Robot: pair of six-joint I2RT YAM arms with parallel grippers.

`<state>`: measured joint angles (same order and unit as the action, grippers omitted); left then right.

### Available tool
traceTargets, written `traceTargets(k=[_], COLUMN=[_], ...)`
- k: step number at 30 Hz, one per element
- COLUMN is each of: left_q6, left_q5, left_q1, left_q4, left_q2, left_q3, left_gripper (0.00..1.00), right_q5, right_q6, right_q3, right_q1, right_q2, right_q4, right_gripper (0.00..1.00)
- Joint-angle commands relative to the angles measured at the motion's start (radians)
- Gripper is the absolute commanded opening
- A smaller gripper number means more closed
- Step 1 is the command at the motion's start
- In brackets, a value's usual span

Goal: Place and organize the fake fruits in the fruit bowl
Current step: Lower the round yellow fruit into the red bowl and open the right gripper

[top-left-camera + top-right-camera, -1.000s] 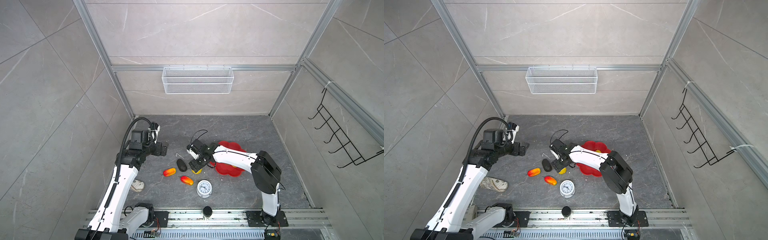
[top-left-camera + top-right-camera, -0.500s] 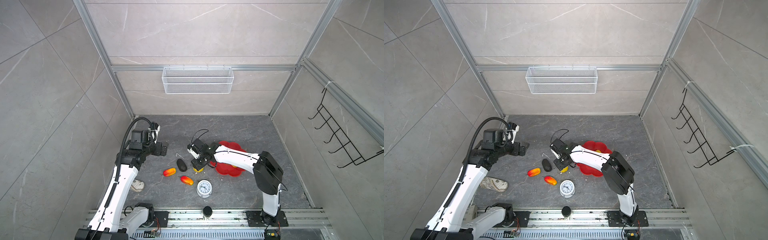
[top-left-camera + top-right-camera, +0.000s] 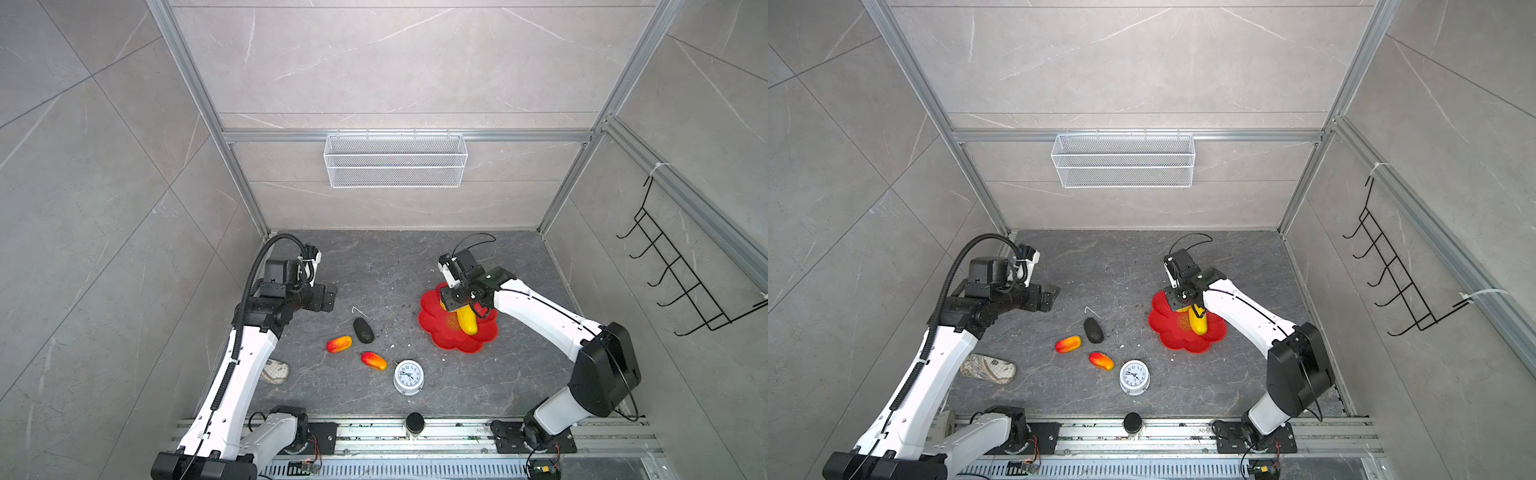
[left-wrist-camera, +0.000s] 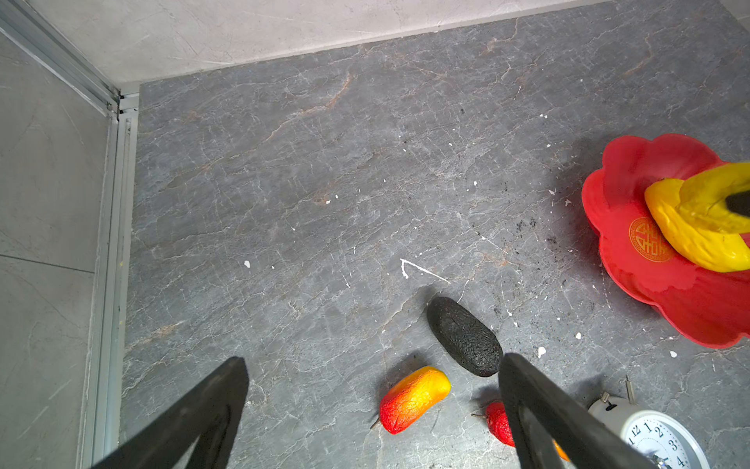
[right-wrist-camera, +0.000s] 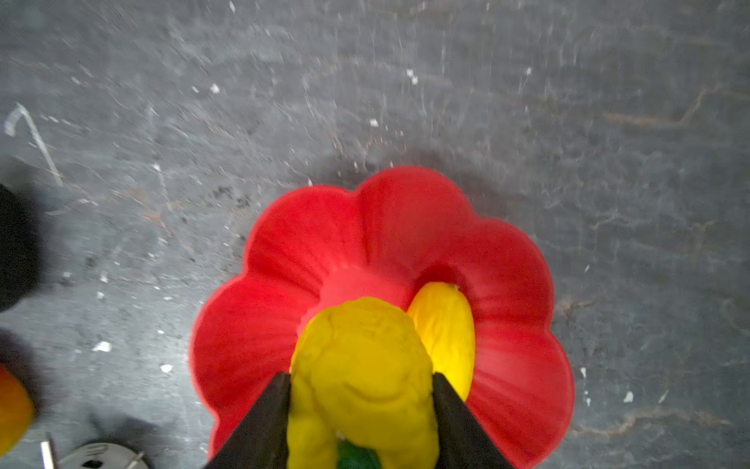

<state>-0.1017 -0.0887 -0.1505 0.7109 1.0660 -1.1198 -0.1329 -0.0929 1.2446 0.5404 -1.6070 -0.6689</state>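
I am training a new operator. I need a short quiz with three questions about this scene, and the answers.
1. True or false: the long yellow fruit lies in the red bowl.
2. What do the fingers of the right gripper clamp? A) nothing B) the ribbed yellow fruit C) the bowl's rim
3. How many fruits lie on the table, outside the bowl?
Key: 1 true; 2 B; 3 three (the dark oval fruit and two red-orange fruits).

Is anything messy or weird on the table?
Yes. A white alarm clock lies face up beside a red-orange fake fruit, though it is no fruit. Little white crumbs and dark specks are scattered over the grey table beside the red bowl.
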Motion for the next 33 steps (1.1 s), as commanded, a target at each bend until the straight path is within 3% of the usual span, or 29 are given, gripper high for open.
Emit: traceTargets(k=[1,16,22,26,30,33], left_q6=[-0.016,-0.015,-0.015,-0.016,-0.016,-0.018], left_q5=[-0.021,-0.028,-0.031,-0.032,-0.035,-0.035], left_q1=[0.005,0.005,0.005,0.005,0.004,0.005], left_q4=[-0.013,-0.014,-0.014,-0.016,-0.016,-0.017], left_q2=[0.000,-0.001,0.000,-0.001,-0.001,-0.004], left_q3=[-0.001,0.000,0.000,0.001,0.002,0.002], left_gripper=[1.00,1.00,1.00,1.00,1.00,1.00], right_q5=[0.016,0.018,0.012,0.007,-0.006,-0.025], right_q6=[0.015,-0.003,-0.011,-0.010,0.003,0.017], right_q3=[-0.042,-0.101,-0.105,-0.098,-0.074,-0.025], right_q1=[-0.022,-0.066,-0.072,-0.071,-0.070,-0.069], right_q2=[-0.036,-0.145,-0.184,-0.187,-0.144,-0.090], right_q4=[0.073,0.237,0.268,0.267,0.222,0.140], right_gripper=[0.49,0.49,0.54,0.63,0.84,0.94])
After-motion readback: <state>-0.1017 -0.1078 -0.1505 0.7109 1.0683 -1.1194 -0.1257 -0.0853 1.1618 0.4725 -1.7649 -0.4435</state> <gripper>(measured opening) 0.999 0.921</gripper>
